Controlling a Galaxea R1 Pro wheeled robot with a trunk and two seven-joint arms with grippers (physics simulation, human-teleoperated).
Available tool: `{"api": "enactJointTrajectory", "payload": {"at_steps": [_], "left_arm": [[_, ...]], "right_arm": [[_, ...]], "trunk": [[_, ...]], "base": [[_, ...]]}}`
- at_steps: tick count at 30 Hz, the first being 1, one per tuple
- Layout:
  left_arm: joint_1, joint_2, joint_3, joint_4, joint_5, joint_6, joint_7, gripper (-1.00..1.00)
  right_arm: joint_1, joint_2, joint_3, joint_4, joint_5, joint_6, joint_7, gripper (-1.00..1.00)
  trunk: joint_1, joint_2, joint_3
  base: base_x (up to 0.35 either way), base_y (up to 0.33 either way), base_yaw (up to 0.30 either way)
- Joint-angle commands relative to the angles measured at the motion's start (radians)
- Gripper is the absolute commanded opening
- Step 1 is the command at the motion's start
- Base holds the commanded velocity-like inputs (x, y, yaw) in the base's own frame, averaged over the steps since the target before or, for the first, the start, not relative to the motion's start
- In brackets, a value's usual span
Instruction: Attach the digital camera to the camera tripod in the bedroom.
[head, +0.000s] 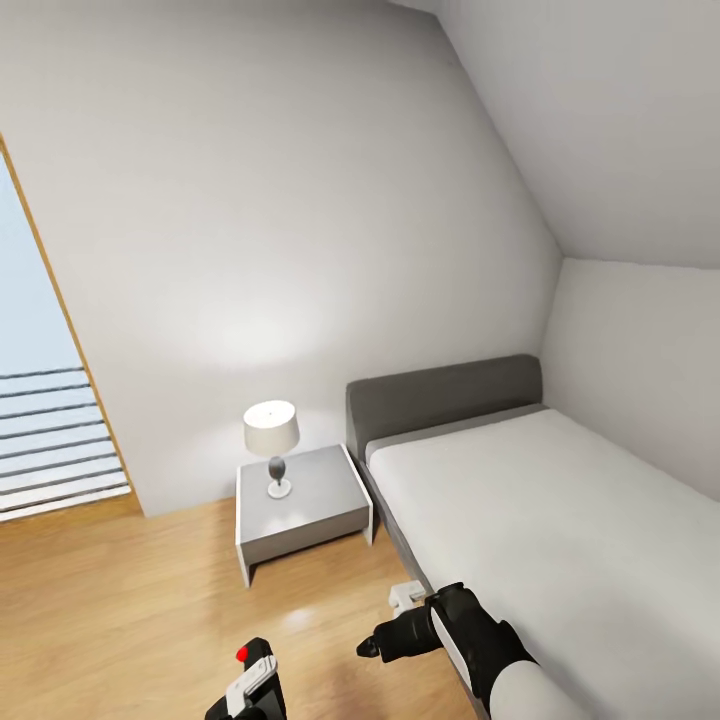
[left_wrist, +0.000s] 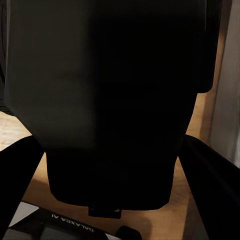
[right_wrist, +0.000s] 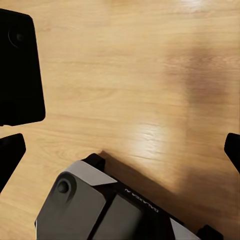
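Glossy wood plank floor (head: 120, 600), matt grey cloth headboard (head: 440, 395)

Your digital camera (left_wrist: 105, 100) sat tight against the left gripper (head: 250, 700), between its two fingers. It was a black boxy body, held upright, with its red round spot on the top corner in the head view. From your left gripper it hung above the plank floor.

Black-and-white right arm (head: 480, 640)
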Motion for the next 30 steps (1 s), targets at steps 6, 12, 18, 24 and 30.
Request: {"api": "enactJointTrajectory", "payload": {"at_steps": [6,12,18,24,30], "left_arm": [[-0.001,0.001,-0.003,-0.003,0.007,0.002,0.008,-1.00],[-0.001,0.001,-0.002,-0.003,0.007,0.002,0.008,-1.00],[-0.001,0.003,0.000,-0.003,0.008,0.002,0.008,-1.00],[-0.001,0.003,0.000,-0.003,0.009,0.002,0.009,-1.00],[-0.001,0.004,0.000,-0.003,0.009,0.002,0.009,-1.00]], "right_arm": [[-0.001,0.000,0.000,-0.002,0.011,0.003,0.004,1.00],[-0.001,0.000,0.000,-0.001,0.011,0.003,0.002,1.00],[-0.001,0.000,0.000,0.000,0.011,0.003,0.002,1.00],[-0.001,0.000,0.000,0.000,0.011,0.003,0.002,1.00],[-0.001,0.000,0.000,0.000,0.011,0.003,0.002,1.00]], "trunk": [[-0.023,0.041,0.017],[-0.046,0.083,0.036],[-0.069,0.125,0.055],[-0.092,0.167,0.073],[-0.115,0.209,0.092]], "base": [[0.000,0.000,0.000],[0.000,0.000,0.000],[0.000,0.000,0.000],[0.000,0.000,0.000],[0.000,0.000,0.000]]}}
